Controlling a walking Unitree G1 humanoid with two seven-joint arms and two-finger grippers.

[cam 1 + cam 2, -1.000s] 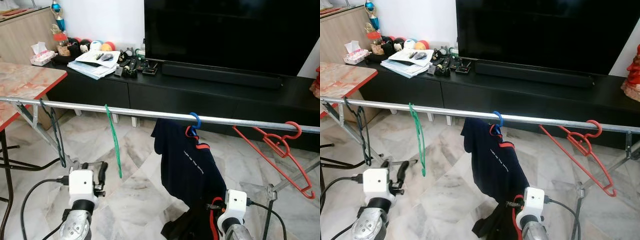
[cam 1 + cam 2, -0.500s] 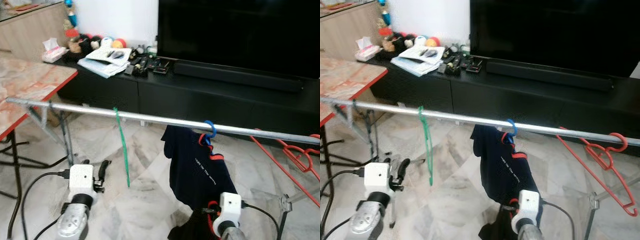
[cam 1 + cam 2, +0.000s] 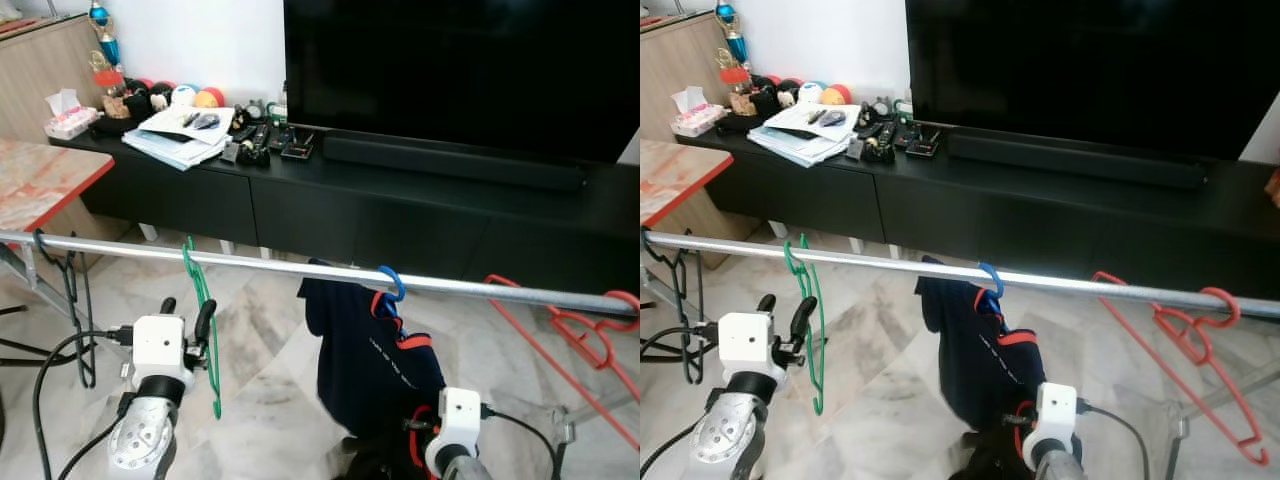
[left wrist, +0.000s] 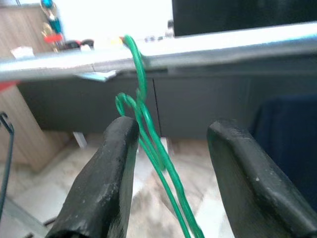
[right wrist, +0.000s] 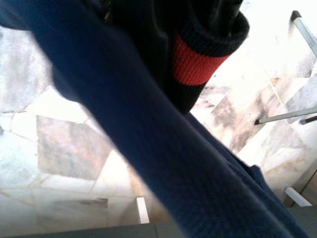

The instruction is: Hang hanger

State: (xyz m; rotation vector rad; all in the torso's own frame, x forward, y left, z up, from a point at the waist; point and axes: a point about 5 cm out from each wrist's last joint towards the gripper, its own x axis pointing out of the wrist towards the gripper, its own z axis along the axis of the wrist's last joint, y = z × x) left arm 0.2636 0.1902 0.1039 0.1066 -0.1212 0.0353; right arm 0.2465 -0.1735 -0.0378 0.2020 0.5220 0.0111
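Four hangers share the silver rail (image 3: 250,266) that crosses your view: a dark one (image 3: 75,310) at the far left, the green hanger (image 3: 205,330) beside it, a blue-hooked hanger (image 3: 392,285) carrying a navy shirt (image 3: 370,355) with red trim, and a red hanger (image 3: 1185,345) at the far right. You have the left gripper (image 4: 171,148) raised just below the rail with its jaws spread, and in the left wrist view the green hanger's wire runs down between the two black fingers (image 4: 111,163), close to one of them, while its hook sits over the rail. Your right gripper (image 3: 455,425) is low, in front of the shirt's lower part; the right wrist view shows navy cloth and a red cuff right up against the camera, and you cannot tell how its jaws stand. Underfoot is pale marbled tile floor (image 3: 270,350). Behind the rail, a long black TV cabinet (image 3: 330,200) carries a large dark television (image 3: 460,70), a soundbar (image 3: 450,160), papers (image 3: 180,130), small clutter and a tissue box (image 3: 65,115). A red-edged tabletop (image 3: 40,185) sits at your left.
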